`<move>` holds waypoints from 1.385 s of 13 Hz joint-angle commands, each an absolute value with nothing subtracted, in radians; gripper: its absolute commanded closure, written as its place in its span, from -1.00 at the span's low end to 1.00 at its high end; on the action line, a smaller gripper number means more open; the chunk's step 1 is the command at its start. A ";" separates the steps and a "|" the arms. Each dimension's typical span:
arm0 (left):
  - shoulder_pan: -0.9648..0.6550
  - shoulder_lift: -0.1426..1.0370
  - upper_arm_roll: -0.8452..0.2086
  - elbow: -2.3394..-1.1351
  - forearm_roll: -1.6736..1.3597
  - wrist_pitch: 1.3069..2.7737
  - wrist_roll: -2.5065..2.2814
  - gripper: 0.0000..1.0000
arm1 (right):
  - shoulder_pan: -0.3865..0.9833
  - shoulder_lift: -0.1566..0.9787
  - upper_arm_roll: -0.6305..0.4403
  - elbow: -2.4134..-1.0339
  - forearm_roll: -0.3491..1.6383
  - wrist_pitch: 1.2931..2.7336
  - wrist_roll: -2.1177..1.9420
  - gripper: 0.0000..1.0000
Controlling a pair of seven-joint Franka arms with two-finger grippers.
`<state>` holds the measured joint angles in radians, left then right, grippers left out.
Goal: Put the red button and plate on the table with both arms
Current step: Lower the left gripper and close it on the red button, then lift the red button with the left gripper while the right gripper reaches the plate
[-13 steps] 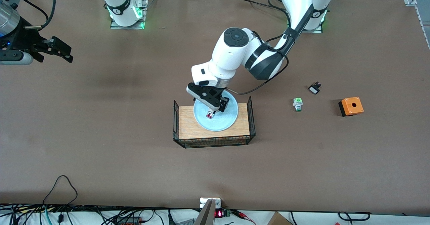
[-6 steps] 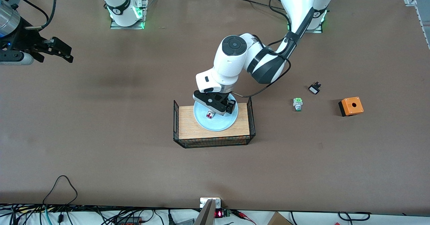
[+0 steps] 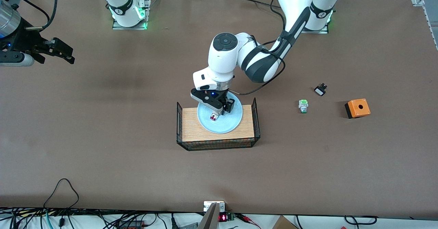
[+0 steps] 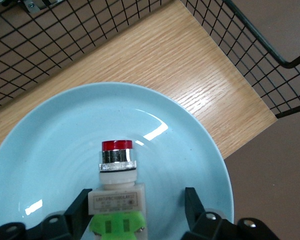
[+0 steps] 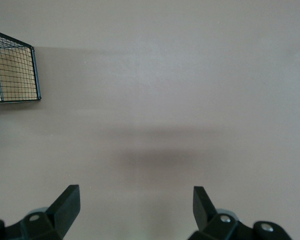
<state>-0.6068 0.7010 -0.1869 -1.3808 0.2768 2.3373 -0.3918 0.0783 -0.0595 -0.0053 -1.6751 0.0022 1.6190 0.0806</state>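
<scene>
The red button (image 3: 214, 117) lies on its side on the pale blue plate (image 3: 224, 125), which rests on the wire-framed wooden board (image 3: 191, 126). My left gripper (image 3: 217, 111) is low over the plate and open. In the left wrist view the fingers stand either side of the button (image 4: 117, 170): one finger (image 4: 80, 202) is against its beige body, the other is apart from it, and the left gripper (image 4: 136, 200) is not closed. The plate (image 4: 45, 145) fills the lower part of that view. My right gripper (image 3: 63, 53) waits open over bare table (image 3: 119, 160) at the right arm's end, and the right wrist view (image 5: 135, 197) shows it empty.
A green-capped button (image 3: 303, 105), a small black part (image 3: 320, 90) and an orange box with a hole (image 3: 357, 108) lie on the table toward the left arm's end. Black wire walls (image 4: 260, 55) stand at both ends of the board and along its edge nearer the front camera.
The left arm's gripper came lower and turned a little, and the gripper now sits down around the button. The right arm has not moved.
</scene>
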 commanded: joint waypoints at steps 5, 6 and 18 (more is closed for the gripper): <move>-0.604 0.669 -0.181 -1.348 0.292 2.295 -0.413 0.58 | 0.101 -0.066 -0.003 -1.666 -0.005 1.625 0.080 -1.00; -0.603 0.646 -0.184 -1.341 0.285 2.252 -0.414 0.58 | 0.116 -0.066 -0.003 -1.657 -0.002 1.620 0.078 -1.00; -0.253 0.433 -0.187 -1.367 0.236 1.729 -0.280 0.66 | 0.598 0.031 -0.003 -1.655 -0.003 1.716 0.017 -1.00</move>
<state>-0.3150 0.4358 -0.1763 -1.3460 0.2544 1.7393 -0.3550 0.5316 -0.0050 0.0118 -1.6637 0.0026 1.6850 0.0579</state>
